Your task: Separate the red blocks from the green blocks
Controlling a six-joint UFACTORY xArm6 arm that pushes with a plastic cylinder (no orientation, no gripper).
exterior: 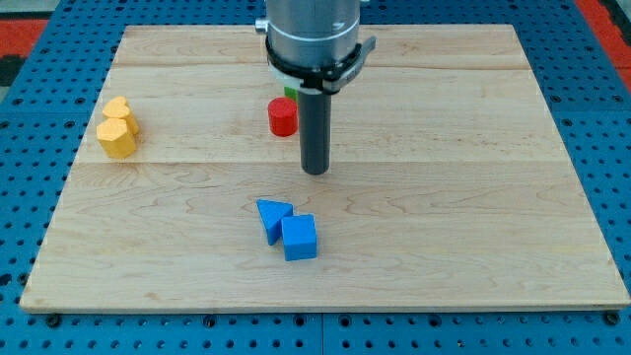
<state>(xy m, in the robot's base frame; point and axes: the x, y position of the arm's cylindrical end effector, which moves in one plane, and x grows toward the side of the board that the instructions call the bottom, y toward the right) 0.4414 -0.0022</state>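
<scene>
A red cylinder block stands on the wooden board near the top middle. A green block peeks out just behind it, mostly hidden by the arm's body; the two look close together or touching. My tip rests on the board a little to the right of and below the red cylinder, apart from it.
Two yellow blocks sit touching at the view's left. A blue triangular block and a blue cube sit touching below my tip. A blue pegboard surrounds the board.
</scene>
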